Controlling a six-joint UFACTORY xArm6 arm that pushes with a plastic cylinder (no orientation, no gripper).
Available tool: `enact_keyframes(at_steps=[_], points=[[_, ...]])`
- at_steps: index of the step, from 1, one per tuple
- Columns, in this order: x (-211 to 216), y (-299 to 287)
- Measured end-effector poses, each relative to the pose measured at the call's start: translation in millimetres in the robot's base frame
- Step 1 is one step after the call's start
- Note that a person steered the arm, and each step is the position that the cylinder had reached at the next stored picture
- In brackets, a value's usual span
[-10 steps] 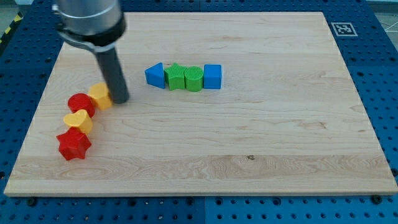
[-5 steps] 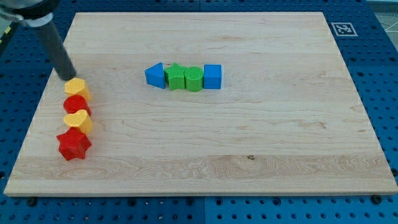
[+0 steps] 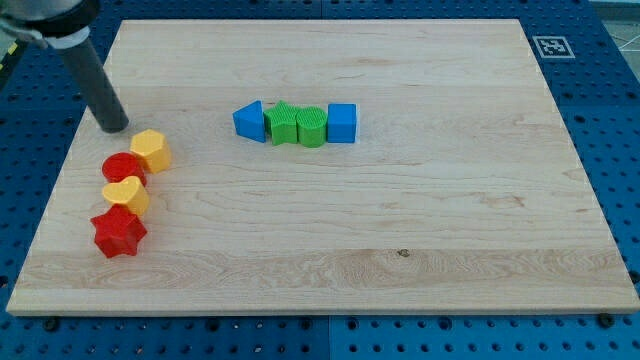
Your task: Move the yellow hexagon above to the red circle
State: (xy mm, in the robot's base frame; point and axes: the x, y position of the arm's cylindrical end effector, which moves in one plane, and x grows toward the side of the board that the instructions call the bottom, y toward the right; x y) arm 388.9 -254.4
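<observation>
The yellow hexagon (image 3: 151, 150) is sitting at the left of the board (image 3: 400, 210), up and to the right of the red circle (image 3: 124, 167) and touching its edge; it is lying off to the circle's upper right rather than squarely above it; below the circle the yellow heart (image 3: 127, 193) and the red star (image 3: 118, 231) are running down in a close column.

In the camera view my tip (image 3: 113, 127) is resting on the board up and to the left of the hexagon, near it but with a sliver of bare wood between; the rod is leaning away toward the upper left corner of the frame; it is a plain rod, so there is nothing to spread or pinch, and it is pressing on no block.

The hexagon is lying down-right of the tip; judging by this, a push from here would be driving it further right, so the tip probably needs to be coming round to the hexagon's right side and nudging it leftward.

The blue triangle (image 3: 249, 121), green star (image 3: 284, 124), green block (image 3: 312, 127) and blue cube (image 3: 342, 123) are lined up close together at the upper middle.
</observation>
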Motion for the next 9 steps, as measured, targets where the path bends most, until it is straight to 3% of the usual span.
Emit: enact_keyframes(at_steps=[1, 4, 6, 8, 9], points=[[-16, 30], [22, 104], [56, 100], [52, 57], [49, 63]])
